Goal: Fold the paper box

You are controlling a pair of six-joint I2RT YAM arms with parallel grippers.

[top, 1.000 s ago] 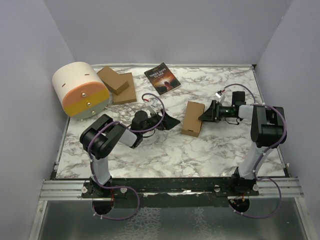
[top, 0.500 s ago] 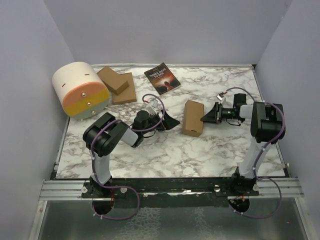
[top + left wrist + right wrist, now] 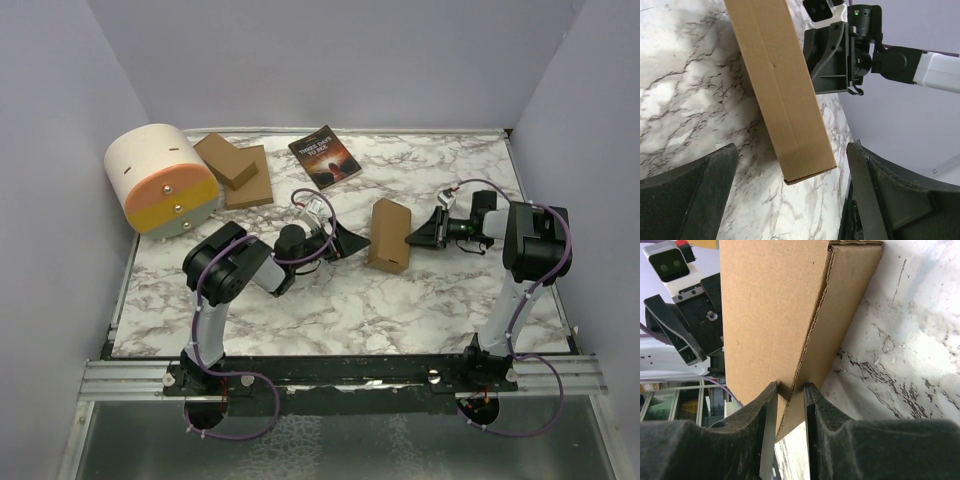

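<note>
Roughly mid-table (image 3: pixel 400 310), the paper box (image 3: pixel 388 235) rests as a brick-shaped carton between the arms. The left gripper (image 3: pixel 350 241) is just beside it with jaws spread wide and empty, while the right gripper (image 3: pixel 412 237) is pinched narrow on a cardboard edge at the box's right side. Body looks formed, and I'd judge that loose edge is yet to be tucked; further back, the cardboard stack (image 3: pixel 238 170) and book (image 3: pixel 325 158) lie well apart.
</note>
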